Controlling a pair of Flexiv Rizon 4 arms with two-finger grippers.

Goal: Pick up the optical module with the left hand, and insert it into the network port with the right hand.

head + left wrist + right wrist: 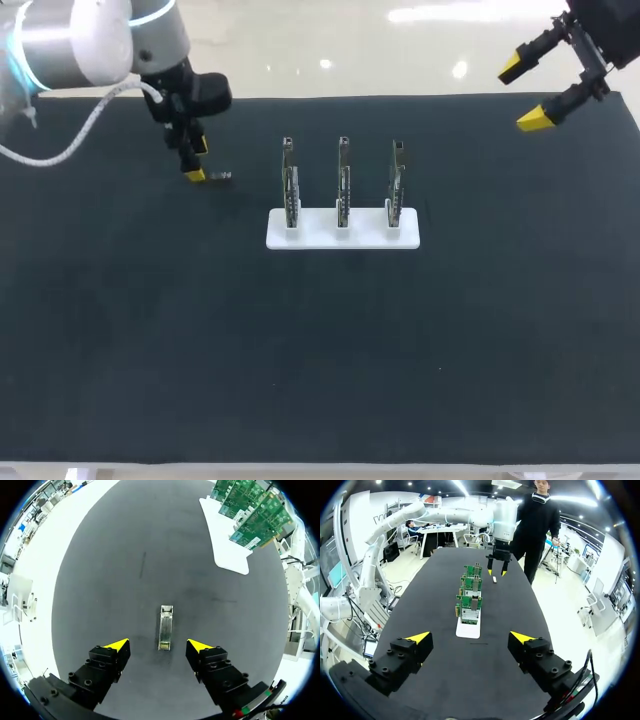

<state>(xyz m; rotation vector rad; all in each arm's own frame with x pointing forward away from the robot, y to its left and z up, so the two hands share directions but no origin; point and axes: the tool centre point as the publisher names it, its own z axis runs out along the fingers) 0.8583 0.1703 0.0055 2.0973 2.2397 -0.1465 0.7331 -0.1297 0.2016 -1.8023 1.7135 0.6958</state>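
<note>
White holder (315,238) carries three upright boards (343,180); optical module (165,625) lies between left gripper's (159,645) parted fingers; right gripper (523,95) gapes, well apart.

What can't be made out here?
- Head view: optical module too small beside the left end effector; its orientation is unreadable.
- Head view: circuit boards stand edge-on; network ports too small to see.
- Left wrist view: boards cut off by the rim.
- Right wrist view: nearest board largely hides the two behind.
</note>
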